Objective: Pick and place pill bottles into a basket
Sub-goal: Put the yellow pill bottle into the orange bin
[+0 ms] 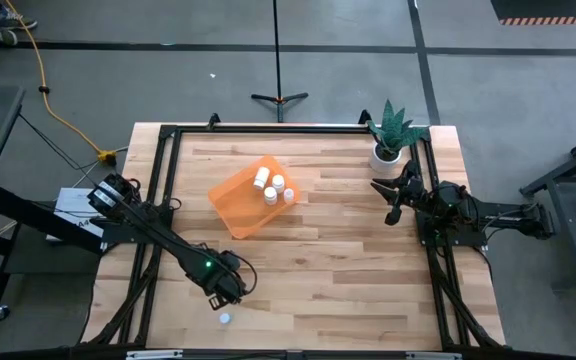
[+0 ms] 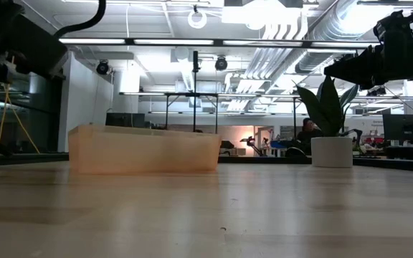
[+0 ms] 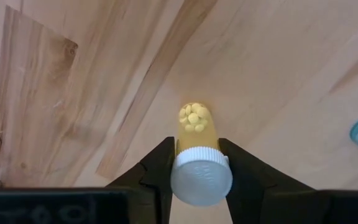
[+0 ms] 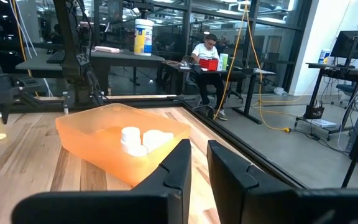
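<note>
Left wrist view gave me the clearest read: the left gripper had a bottle pinched between its two fingers, one pressed on each side just under the white cap. The cap faced the camera, and the amber body with its yellow pills pointed away, toward the bare wooden table beneath.

From the high view, I saw that left gripper at the near left of the table, well apart from the basket. A second bottle lay loose on the wood just nearer than the gripper, untouched. The orange basket sat left of centre toward the far side, set at an angle, with white-capped bottles clustered in its right end.

My right gripper waited at the far right, just near of the potted plant. In the right wrist view its fingers stood slightly apart with nothing between them, pointing at the basket and the bottles inside.
</note>
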Robot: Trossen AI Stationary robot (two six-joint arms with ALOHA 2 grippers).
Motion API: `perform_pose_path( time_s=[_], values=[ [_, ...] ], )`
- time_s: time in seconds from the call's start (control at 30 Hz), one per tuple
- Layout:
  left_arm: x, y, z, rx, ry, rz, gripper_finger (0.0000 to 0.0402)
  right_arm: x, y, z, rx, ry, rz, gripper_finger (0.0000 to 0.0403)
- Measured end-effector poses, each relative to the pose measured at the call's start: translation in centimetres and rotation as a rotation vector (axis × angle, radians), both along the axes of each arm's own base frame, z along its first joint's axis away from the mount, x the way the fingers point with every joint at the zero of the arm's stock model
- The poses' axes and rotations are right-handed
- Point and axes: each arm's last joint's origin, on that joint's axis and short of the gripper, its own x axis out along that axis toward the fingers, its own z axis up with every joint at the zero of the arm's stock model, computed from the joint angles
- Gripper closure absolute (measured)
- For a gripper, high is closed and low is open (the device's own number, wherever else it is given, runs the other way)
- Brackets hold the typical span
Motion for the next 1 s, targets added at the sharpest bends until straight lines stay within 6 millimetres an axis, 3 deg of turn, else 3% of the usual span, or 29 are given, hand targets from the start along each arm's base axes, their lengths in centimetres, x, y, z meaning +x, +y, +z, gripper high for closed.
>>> perform_pose_path(
  time_s=[0.2, 0.4, 0.63, 1.0],
  values=[
    [-0.2, 0.6, 0.9, -0.011, -0.009, -0.002, 0.0254, 0.0, 0.0, 0.0, 0.000, -0.003, 0.000, 0.0355],
    [-0.3, 2.7, 2.9, -0.024, -0.025, 0.040, 0.0253, 0.0, 0.0, 0.0, -0.001, -0.003, 0.000, 0.0359],
    [0.2, 6.1, 4.9, -0.061, -0.085, 0.038, 0.0256, 0.0, 0.0, 0.0, -0.008, 0.000, 0.000, 0.0356],
    [3.4, 12.0, 9.2, 0.021, -0.263, -0.041, 0.0254, 0.0, 0.0, 0.0, -0.018, 0.010, -0.001, 0.0358]
  ],
)
